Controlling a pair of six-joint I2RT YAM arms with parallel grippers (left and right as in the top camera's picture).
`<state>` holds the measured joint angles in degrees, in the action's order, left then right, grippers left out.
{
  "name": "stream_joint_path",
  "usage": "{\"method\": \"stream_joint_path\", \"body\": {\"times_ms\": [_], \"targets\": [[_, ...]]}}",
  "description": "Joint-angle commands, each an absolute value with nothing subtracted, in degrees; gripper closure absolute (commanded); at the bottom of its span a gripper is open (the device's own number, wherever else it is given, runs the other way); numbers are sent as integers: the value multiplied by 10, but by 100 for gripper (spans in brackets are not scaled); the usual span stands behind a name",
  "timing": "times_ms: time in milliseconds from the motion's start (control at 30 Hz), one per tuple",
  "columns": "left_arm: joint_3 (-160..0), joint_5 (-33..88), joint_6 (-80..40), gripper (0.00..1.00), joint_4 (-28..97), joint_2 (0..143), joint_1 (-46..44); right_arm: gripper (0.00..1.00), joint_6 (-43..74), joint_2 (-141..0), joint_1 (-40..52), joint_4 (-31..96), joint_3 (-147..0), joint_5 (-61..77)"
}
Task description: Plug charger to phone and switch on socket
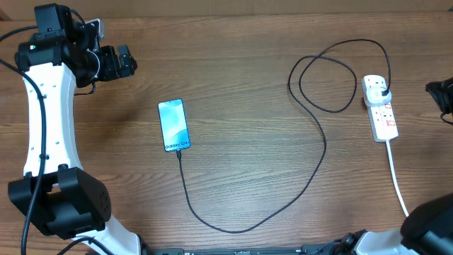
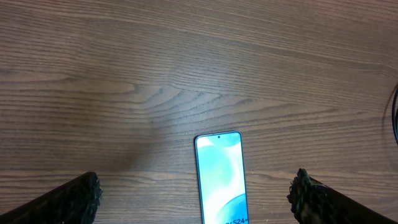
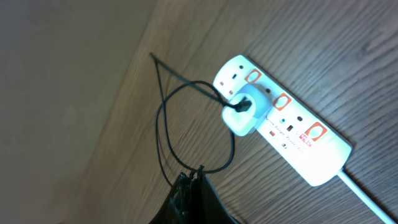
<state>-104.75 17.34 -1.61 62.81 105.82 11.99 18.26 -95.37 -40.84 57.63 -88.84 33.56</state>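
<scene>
Table [image 1: 233,64]: wood-grain top, seen whole from overhead.
Phone [image 1: 173,125]: flat, screen up and lit blue-teal, left of the tabletop's centre. Its short edges face the far and near edges.
Charger [image 1: 283,205]: thin black cable. One end meets the phone's near short edge; how deep it sits cannot be told. The cable runs toward the near edge, sweeps right, climbs toward the far edge and coils into a loop before the socket.
Plug [image 3: 244,111]: seated in an outlet in the far half of the socket, with the black cable entering it.
Socket [image 1: 381,108]: white strip near the right edge, lying lengthwise from far to near. Switch positions cannot be read.
White cord [image 1: 398,180]: leaves the socket's near end and heads for the near edge.
Left gripper [image 1: 127,62]: over the far left corner, well apart from the phone. Jaws spread wide, nothing between them.
Right gripper [image 3: 189,186]: at the right edge, near the socket but not touching it. Jaws pressed together, nothing held.
</scene>
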Motion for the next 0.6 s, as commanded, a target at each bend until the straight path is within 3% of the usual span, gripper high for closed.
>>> {"method": "stream_joint_path", "body": {"times_ms": [0,233,567], "targets": [[-1055,172,-23,0,628,1056,116,96,196,-980,-426,567,-901,363],[-1055,172,-23,0,628,1056,116,96,230,-1034,-444,543,-901,413],[-1055,172,-24,0,628,1056,116,96,255,-1064,-445,510,-901,380]]}}
